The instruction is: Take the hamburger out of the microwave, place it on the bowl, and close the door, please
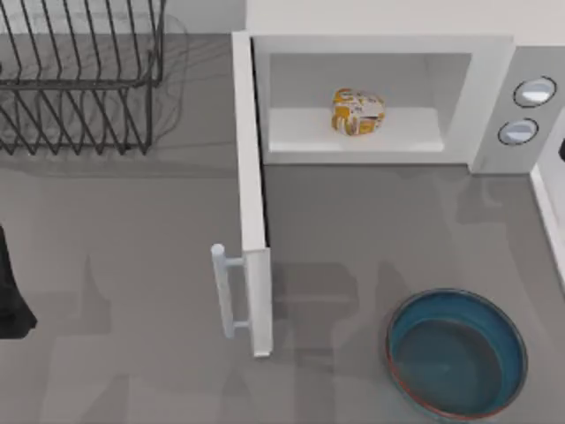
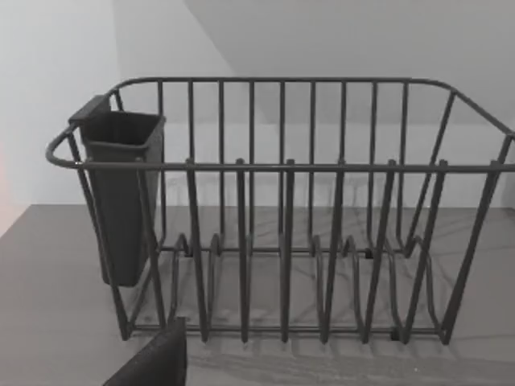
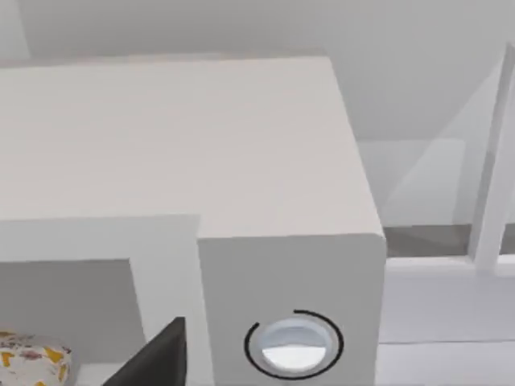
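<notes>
From above, the microwave [image 1: 380, 97] stands at the back of the surface [image 1: 132, 265] with its door [image 1: 253, 203] swung wide open, the handle [image 1: 225, 291] facing left. The hamburger [image 1: 357, 112] sits inside the cavity. The bowl [image 1: 456, 353] rests near the front right, well apart from it. The left wrist view adds a black wire rack [image 2: 282, 217] with a dark cup [image 2: 121, 193] hung on it. The right wrist view adds a knob [image 3: 294, 346] and the microwave's flat top. Whether either claw is apart or together, I cannot tell.

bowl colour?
Blue glaze, thin reddish-brown rim on the bowl; shows best in the top view.
</notes>
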Controlling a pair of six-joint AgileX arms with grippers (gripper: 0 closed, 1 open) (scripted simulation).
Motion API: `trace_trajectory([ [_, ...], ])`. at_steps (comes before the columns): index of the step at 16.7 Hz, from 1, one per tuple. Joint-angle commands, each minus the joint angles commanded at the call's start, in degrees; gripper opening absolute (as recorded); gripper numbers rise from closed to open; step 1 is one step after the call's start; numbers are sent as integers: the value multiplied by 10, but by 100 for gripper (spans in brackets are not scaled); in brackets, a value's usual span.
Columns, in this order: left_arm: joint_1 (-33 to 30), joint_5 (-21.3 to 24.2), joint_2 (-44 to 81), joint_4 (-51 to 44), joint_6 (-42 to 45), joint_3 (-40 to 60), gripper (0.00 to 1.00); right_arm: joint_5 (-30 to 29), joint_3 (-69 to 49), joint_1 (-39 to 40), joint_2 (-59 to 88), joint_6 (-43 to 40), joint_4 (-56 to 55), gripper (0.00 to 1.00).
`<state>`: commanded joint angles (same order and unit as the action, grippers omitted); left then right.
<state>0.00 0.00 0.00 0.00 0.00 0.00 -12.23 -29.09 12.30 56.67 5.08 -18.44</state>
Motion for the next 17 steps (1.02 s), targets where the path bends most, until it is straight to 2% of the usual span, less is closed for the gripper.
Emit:
trace_trajectory([
  [10, 0, 0, 0, 0, 0, 0, 100, -127, -303, 128, 590, 53, -192, 100],
  [17, 0, 0, 0, 0, 0, 0, 100, -186, -443, 187, 863, 77, -281, 100],
])
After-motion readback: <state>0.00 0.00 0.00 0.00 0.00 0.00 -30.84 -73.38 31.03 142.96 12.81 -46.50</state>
